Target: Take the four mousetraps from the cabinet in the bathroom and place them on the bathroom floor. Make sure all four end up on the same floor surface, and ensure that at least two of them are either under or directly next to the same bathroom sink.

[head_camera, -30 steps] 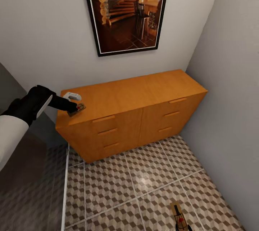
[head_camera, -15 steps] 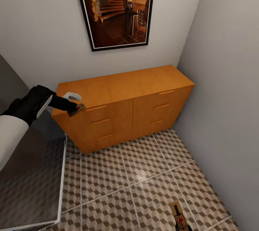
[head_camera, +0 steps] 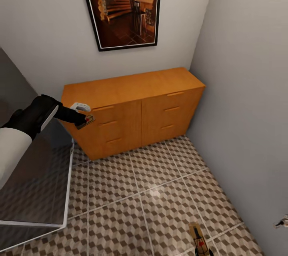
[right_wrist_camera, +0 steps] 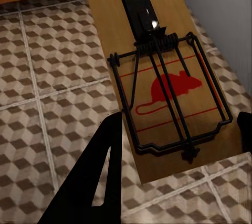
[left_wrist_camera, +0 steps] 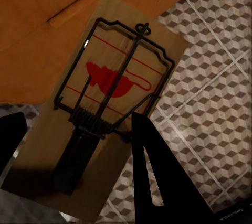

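The orange-brown cabinet stands against the back wall, its drawers closed. My left gripper hangs in front of the cabinet's left end, shut on a mousetrap. In the left wrist view this mousetrap lies between my dark fingers, over the cabinet edge and the tiles. At the head view's bottom edge my right gripper is shut on a second mousetrap above the bathroom floor. The right wrist view shows that mousetrap, with its red mouse print, held above the tiles. The sink is out of view.
A framed picture hangs above the cabinet. A grey wall closes the right side. A glass panel with a white frame stands at the left over the tiles. A small object shows at the right edge.
The whole view has drawn back and turned, so the cabinet sits farther off and more to the left. The left gripper's mousetrap, earlier over the cabinet top, now hangs in front of its left end.
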Controlling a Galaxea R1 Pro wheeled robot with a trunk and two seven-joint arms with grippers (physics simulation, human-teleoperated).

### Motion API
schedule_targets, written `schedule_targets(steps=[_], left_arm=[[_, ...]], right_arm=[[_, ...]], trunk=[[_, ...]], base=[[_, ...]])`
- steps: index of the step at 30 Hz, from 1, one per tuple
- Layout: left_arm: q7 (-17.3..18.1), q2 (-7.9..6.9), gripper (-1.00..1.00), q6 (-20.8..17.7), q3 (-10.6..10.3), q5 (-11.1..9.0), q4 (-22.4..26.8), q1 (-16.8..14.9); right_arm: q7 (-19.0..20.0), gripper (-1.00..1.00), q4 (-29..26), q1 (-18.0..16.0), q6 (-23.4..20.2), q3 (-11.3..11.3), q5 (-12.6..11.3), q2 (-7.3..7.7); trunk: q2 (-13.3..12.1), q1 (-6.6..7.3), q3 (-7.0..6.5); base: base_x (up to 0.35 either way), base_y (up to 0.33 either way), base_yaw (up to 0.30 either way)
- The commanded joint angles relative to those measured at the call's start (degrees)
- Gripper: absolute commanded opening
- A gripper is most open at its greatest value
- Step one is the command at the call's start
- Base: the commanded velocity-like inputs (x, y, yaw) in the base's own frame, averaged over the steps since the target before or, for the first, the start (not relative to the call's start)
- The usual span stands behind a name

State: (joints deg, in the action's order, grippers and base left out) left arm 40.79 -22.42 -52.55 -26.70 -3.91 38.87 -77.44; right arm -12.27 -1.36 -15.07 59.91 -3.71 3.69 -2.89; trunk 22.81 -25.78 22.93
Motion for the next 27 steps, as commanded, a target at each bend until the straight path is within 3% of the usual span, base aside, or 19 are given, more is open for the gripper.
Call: schedule_targets(steps=[1, 10, 19, 23, 27], left_arm=[[-0.10, -0.08, -1.00, -0.36, -0.28, -0.40, -0.01, -0.08], [-0.10, 0.02, -1.00, -0.33, -0.35, -0.39, -0.70, -0.08], [0.12, 0.10, -1.00, 0.28, -0.35, -0.39, -5.76, 0.30], [-0.01, 0.17, -1.00, 1.94, -0.34, -0.34, -6.72, 3.54], [-0.40, 0.30, -1.00, 7.97, -0.31, -0.31, -7.76, 9.12]], right_arm=[[-0.56, -1.00, 0.05, -0.04, 0.09, -0.33, 0.27, -0.01], [-0.56, -1.00, 0.05, -0.04, 0.09, -0.33, 0.27, -0.01], [-0.56, -1.00, 0.05, -0.04, 0.09, -0.33, 0.27, -0.01], [-0.56, -1.00, 0.05, -0.04, 0.09, -0.33, 0.27, -0.01], [-0.56, -1.00, 0.05, -0.04, 0.09, -0.33, 0.27, -0.01]], trunk=[[0.11, 0.00, 0.10], [0.11, 0.00, 0.10], [0.11, 0.00, 0.10], [0.11, 0.00, 0.10], [0.11, 0.00, 0.10]], base=[[-0.307, -0.110, 0.000], [-0.307, -0.020, 0.000], [-0.034, 0.000, 0.000], [-0.001, 0.000, 0.000], [0.000, 0.000, 0.000]])
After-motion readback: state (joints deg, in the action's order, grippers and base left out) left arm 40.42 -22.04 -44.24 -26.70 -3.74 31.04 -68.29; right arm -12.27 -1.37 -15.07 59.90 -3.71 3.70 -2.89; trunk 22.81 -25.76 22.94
